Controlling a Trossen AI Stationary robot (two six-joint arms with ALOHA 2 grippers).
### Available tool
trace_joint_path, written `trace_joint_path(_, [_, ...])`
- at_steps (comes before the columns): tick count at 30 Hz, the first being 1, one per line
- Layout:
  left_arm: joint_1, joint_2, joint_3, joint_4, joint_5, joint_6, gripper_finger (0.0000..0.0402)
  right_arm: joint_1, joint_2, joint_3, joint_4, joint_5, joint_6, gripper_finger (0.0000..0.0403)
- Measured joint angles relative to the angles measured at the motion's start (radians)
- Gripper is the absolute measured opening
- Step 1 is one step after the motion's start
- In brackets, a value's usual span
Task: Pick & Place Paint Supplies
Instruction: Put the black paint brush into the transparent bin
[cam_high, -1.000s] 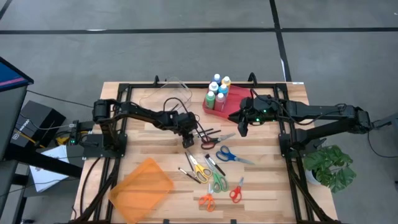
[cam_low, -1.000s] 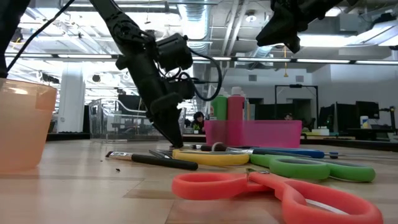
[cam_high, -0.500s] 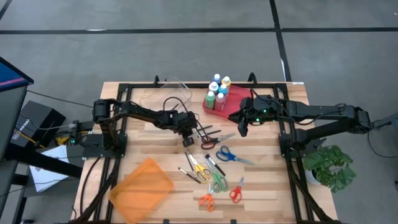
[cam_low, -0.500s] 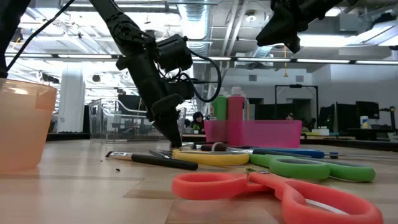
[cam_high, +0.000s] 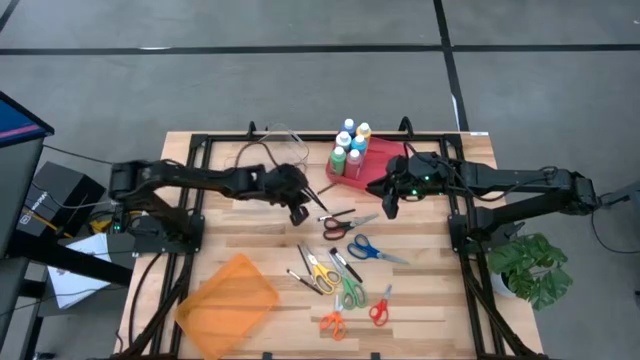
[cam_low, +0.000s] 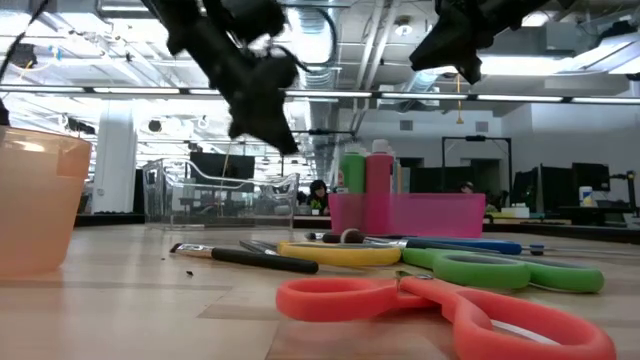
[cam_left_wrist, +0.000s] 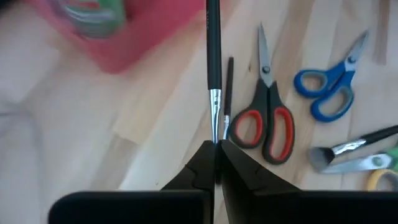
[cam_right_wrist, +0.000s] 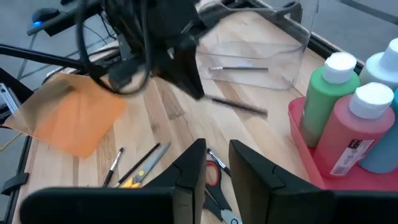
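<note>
While the white-capped plastic paint bottles (cam_high: 350, 146) stand in their pink tray (cam_high: 368, 172) at my table's twelve o'clock, I see the left gripper (cam_high: 299, 213) clamped on a thin black paintbrush (cam_left_wrist: 213, 68) at their eight o'clock, and the right gripper (cam_high: 388, 205), fingers slightly parted and empty, hovering at their four o'clock.

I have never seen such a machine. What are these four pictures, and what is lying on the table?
Two dark robot arms work at a wooden table. One camera looks down from above, one sits at table height, and one rides on each wrist. The left gripper is shut on a thin black paintbrush, lifted above the table. The right gripper waits near a pink tray of paint bottles. Scissors with coloured handles, more brushes, an orange bin and a clear bin also lie there.
</note>
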Motion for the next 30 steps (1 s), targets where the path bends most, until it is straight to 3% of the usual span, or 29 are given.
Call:
trace_joint_path(6, [0.019, -0.165, 0.0, -0.052, -0.041, -0.105, 0.0004, 0.0, -0.012, -0.001, 0.082, 0.0, -0.015, 0.0068])
trace_joint_path(14, [0.021, -0.411, 0.0, 0.026, -0.032, -0.22, 0.0004, 0.0, -0.017, -0.001, 0.126, 0.0, -0.049, 0.0068])
trace_joint_path(23, [0.003, -0.596, 0.0, 0.225, 0.083, -0.293, 0.0005, -0.001, -0.016, -0.001, 0.145, 0.001, -0.064, 0.0068])
trace_joint_path(30, [-0.032, -0.626, 0.0, 0.451, 0.265, -0.317, 0.0005, -0.002, -0.016, -0.001, 0.144, 0.001, -0.065, 0.0068])
